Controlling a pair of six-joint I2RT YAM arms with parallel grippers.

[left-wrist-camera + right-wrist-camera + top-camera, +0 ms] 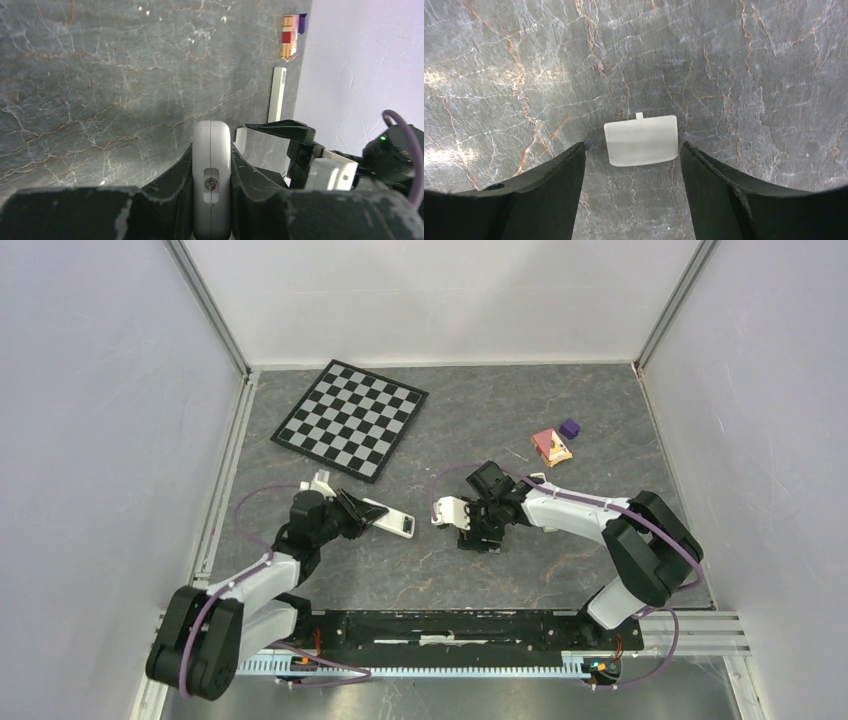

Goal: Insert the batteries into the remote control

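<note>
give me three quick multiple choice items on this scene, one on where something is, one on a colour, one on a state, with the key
1. Where does the chessboard lie?
A) on the far side, left of centre
B) between the two arm bases
C) under the right arm

2. What colour is the small cube at the far right?
A) green
B) purple
C) orange

3. How is the left hand?
A) open and empty
B) shut on the remote
C) shut on a pen

Key:
1 A, the top view shows it near the back wall, left of centre.
2 B, it reads purple in the top view.
3 B, the left wrist view shows the remote clamped edge-on in its grip.
</note>
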